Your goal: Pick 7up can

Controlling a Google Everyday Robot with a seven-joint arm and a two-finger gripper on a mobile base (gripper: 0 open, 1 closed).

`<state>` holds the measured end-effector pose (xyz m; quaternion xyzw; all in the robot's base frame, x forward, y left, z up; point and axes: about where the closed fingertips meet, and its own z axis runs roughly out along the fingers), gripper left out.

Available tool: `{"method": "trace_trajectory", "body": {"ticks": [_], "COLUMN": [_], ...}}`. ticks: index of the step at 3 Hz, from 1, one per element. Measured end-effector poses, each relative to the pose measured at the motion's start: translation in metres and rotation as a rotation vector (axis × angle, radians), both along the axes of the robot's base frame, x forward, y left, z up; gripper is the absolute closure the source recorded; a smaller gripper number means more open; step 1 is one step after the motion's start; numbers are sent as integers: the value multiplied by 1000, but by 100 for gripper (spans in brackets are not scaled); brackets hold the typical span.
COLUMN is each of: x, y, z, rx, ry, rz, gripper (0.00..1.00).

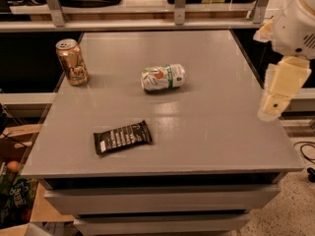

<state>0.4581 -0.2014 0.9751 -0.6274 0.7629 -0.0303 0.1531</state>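
The 7up can [163, 77], white with a green band and an orange-red mark, lies on its side near the middle of the grey table [216, 132]. My gripper [273, 104], cream-coloured under a white arm, hangs at the right edge of the table. It is well to the right of the can, a little nearer the front, and touches nothing.
A gold-orange can [72, 62] stands upright at the table's back left. A dark snack bar wrapper [122, 137] lies flat at the front left. Shelving with metal posts [179, 4] runs behind the table. Boxes [15, 181] sit on the floor at the left.
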Motion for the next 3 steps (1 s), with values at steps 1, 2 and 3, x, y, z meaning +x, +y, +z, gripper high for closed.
{"method": "trace_trajectory", "body": {"ticks": [1,2,3], "x": [27,66,67], "y": [23,62,63], "z": [-10,-26,-25], "rx": [-33,-57,-55], "ry": [28,37,30], "rz": [111,227,228], "gripper": [0,0,0]}}
